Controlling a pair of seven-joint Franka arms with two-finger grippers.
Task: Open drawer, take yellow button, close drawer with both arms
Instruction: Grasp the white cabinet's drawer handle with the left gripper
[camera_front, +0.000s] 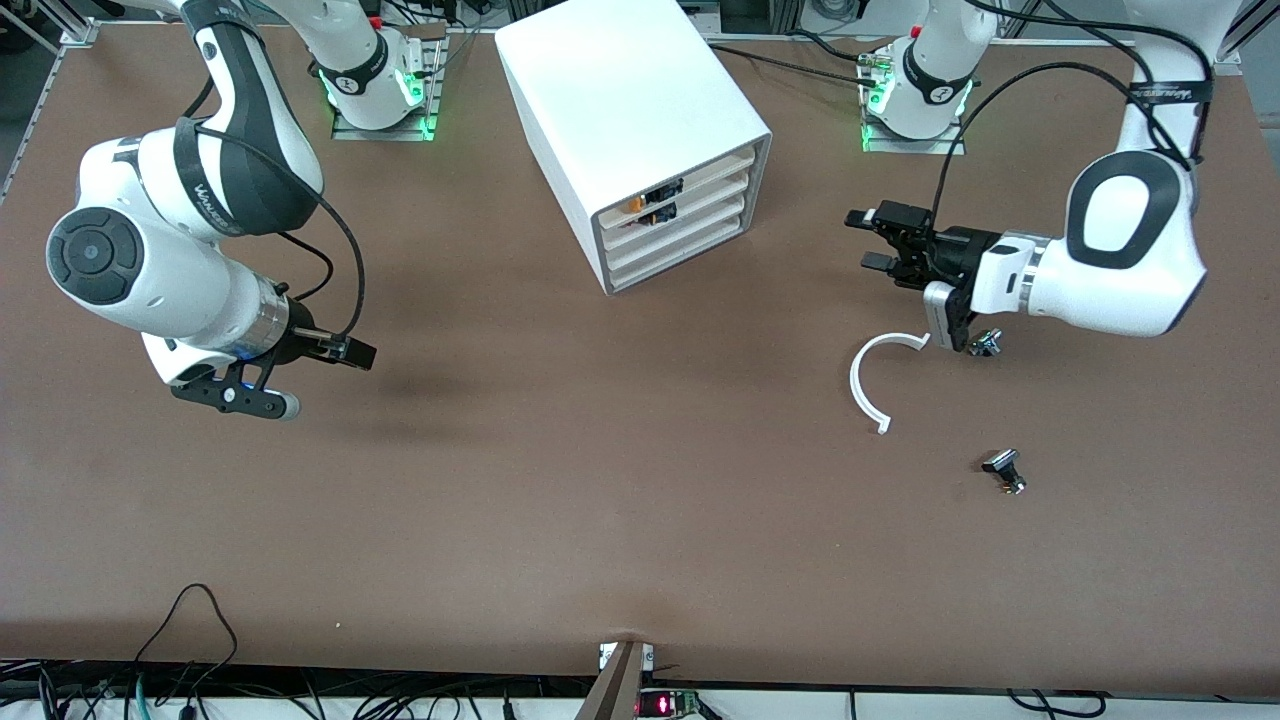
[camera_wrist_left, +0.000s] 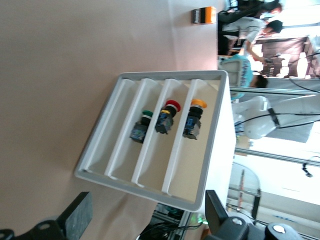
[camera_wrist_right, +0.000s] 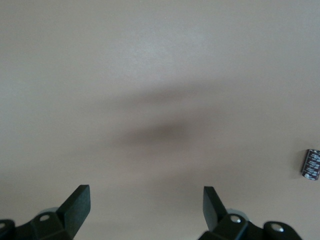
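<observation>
The white cabinet stands at the table's back middle. Its top drawer sits flush in it, shut. The button, orange-yellow cap on a black body, lies in that drawer and shows over its low front. In the left wrist view the drawer holds the button. My left gripper is open and empty, level with the cabinet's front and apart from it, toward the left arm's end; it also shows in its wrist view. My right gripper is open and empty over bare table.
Lower drawers hold a red-capped button and a green-capped one. A white curved strip, a small metal part and a black-capped metal-stemmed part lie near the left arm. An orange box and a small black cylinder show too.
</observation>
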